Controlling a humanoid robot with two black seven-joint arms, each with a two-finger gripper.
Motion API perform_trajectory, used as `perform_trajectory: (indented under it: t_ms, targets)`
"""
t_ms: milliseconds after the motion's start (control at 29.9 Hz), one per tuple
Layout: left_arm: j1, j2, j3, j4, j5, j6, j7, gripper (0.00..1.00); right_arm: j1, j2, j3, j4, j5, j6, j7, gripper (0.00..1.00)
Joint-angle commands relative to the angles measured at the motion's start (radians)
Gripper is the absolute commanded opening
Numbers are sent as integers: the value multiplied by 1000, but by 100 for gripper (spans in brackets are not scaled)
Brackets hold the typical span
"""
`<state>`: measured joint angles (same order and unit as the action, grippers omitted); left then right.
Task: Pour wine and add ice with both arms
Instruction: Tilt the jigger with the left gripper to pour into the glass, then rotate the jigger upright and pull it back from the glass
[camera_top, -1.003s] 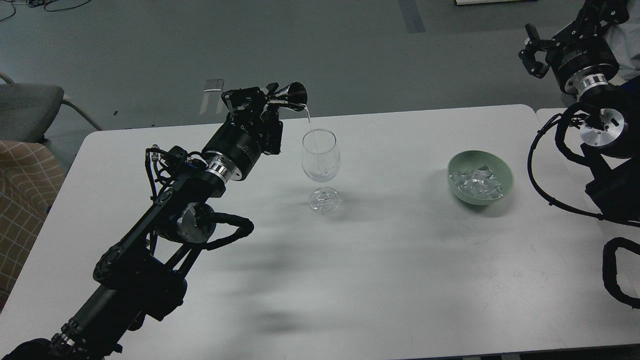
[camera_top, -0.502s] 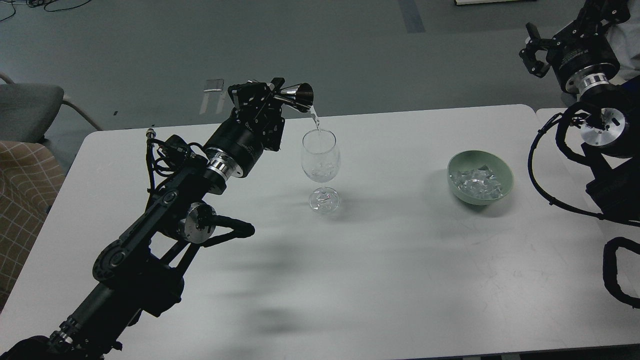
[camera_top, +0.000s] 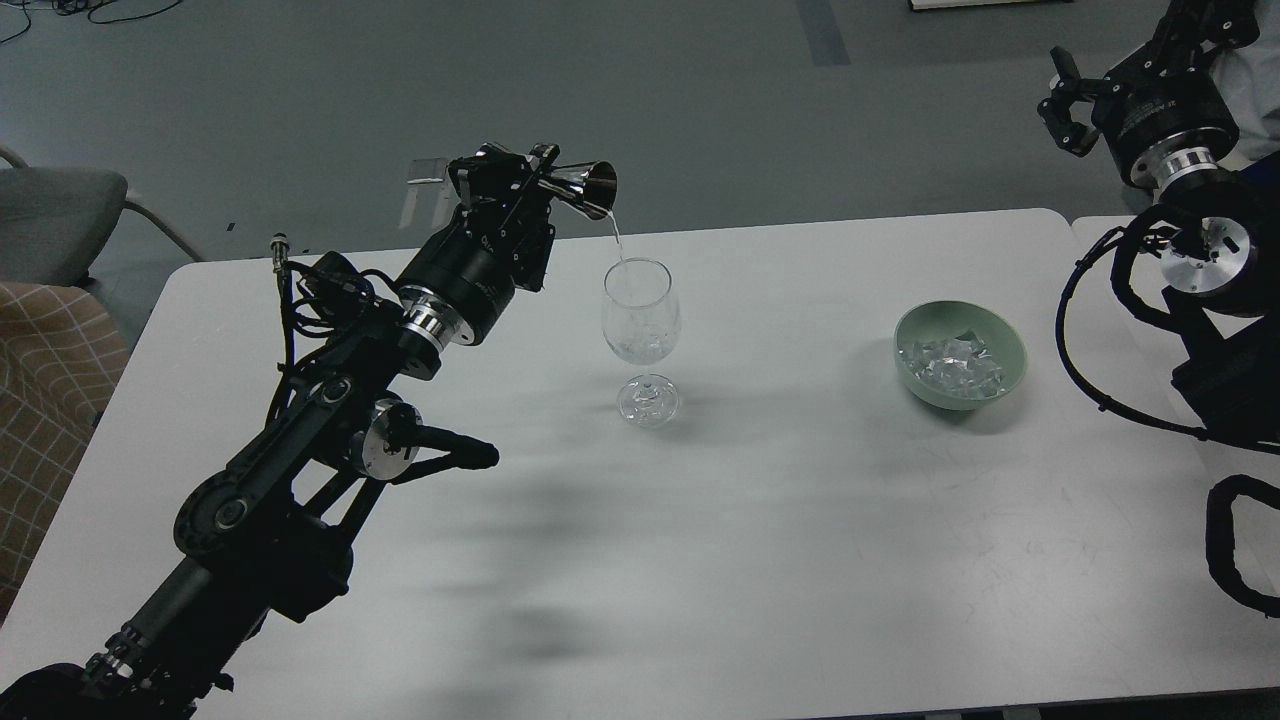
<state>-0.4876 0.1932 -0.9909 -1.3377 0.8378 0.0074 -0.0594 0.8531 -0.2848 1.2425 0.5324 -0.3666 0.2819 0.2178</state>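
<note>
My left gripper (camera_top: 535, 180) is shut on a shiny steel jigger (camera_top: 585, 188), held tipped on its side above and left of a clear stemmed wine glass (camera_top: 642, 335). A thin stream of clear wine (camera_top: 616, 233) runs from the jigger's mouth into the glass. A little clear liquid lies in the bowl of the glass. The glass stands upright on the white table (camera_top: 760, 520). Ice chunks (camera_top: 950, 363) fill a pale green bowl (camera_top: 1008, 345) to the right. My right gripper (camera_top: 1062, 100) hangs open and empty, high at the far right, behind the table.
A grey chair (camera_top: 60, 205) and a checked cushion (camera_top: 45, 370) stand left of the table. A second white tabletop (camera_top: 1100, 232) adjoins at the right, under my right arm.
My left arm has risen slightly. The jigger stays tipped over the glass and keeps pouring. The right gripper has barely moved.
</note>
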Motion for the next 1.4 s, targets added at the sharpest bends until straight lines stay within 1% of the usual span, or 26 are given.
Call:
perform_trajectory:
  t_ms: [0, 167, 435, 669, 869, 1137, 1204, 1237, 1304, 1338, 1371]
  targets:
    - [-3, -1, 0, -3, 14, 0, -2, 0, 1, 0, 2, 0, 0, 0, 0, 100]
    - [-12, 0, 1, -5, 17, 0, -2, 0, 0, 0, 0, 1, 0, 0, 0, 100]
    - [-29, 2, 6, 0, 153, 0, -7, 0, 0, -8, 0, 1, 0, 2, 0, 100]
    - [-32, 2, 6, -1, 190, 3, -8, 0, -6, -8, 0, 1, 0, 3, 0, 100]
    - [-25, 2, 8, -1, 326, 3, -28, 0, -6, -10, 2, 1, 0, 3, 0, 100]
    - [-22, 3, 9, -5, 374, 3, -43, 0, -6, -19, 0, 1, 0, 3, 2, 100]
    - [-19, 0, 5, -9, 359, 2, -36, 0, -6, -17, 0, 1, 0, 3, 2, 100]
    - [-19, -11, -9, -12, 350, 0, -24, 0, -6, -19, 2, 1, 0, 3, 2, 100]
    - [-16, -27, -31, -21, 243, 11, 22, 0, -6, -19, 2, 1, 0, 3, 2, 100]
    - [-16, -32, -44, -21, 130, 19, 45, 0, -6, -19, 2, 1, 0, 3, 2, 100]
    - [-16, -20, -48, -24, 47, 32, 47, 0, -6, -22, 2, 1, 0, 3, 2, 100]
